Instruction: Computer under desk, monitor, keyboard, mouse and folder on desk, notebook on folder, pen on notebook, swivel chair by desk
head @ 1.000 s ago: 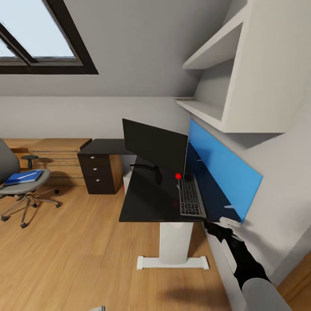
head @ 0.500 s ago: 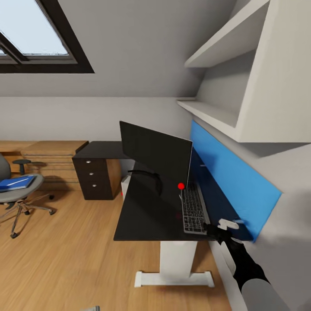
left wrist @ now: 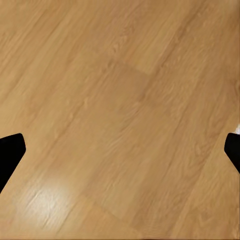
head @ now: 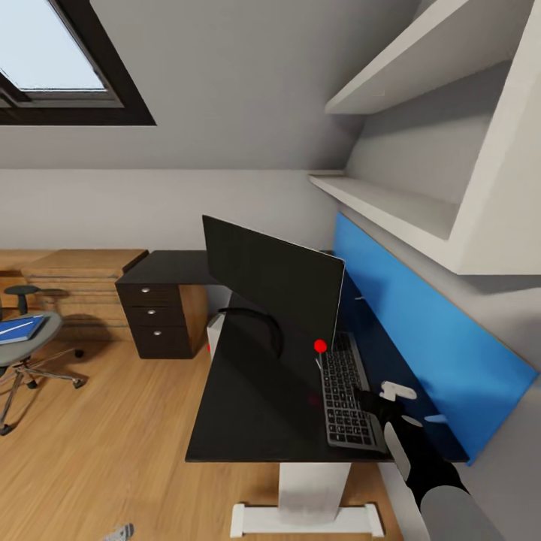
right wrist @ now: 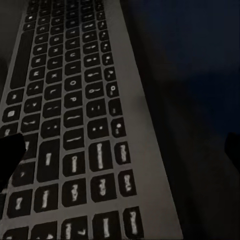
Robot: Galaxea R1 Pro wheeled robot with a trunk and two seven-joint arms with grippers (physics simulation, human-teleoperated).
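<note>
On the head view, desk: the desk (head: 255,406) has a black top running away from the camera along the right wall, with a bright blue back panel (head: 421,338) on its wall side and a white pedestal leg (head: 312,496) below.
Head view, monitor: the monitor (head: 270,274) stands upright on the desk, its wide black screen set at an angle across the top, with its ring-shaped base (head: 259,327) just in front.
Head view, keyboard: the keyboard (head: 347,391) lies flat on the desk between monitor and blue panel, long axis running along the desk, near end close to the front edge.
Head view, right tool: the right tool (head: 370,398) sits at the keyboard's near right edge; whether it touches I cannot tell.
Head view, swivel chair: the swivel chair (head: 22,353) stands at the far left, well apart from the desk, with a blue folder (head: 16,329) flat on its seat.
Head view, other furniture: a dark three-drawer unit (head: 158,319) and a light-wood chest (head: 79,282) stand by the back wall; white shelves (head: 421,135) hang above the desk.
Left wrist view, left tool: the left tool (left wrist: 120,150) is spread wide over the wooden floor (left wrist: 120,100).
Right wrist view, right tool: the right tool (right wrist: 120,150) is spread wide, gripping nothing, over the keyboard (right wrist: 75,115), whose key rows stretch away lengthwise.
</note>
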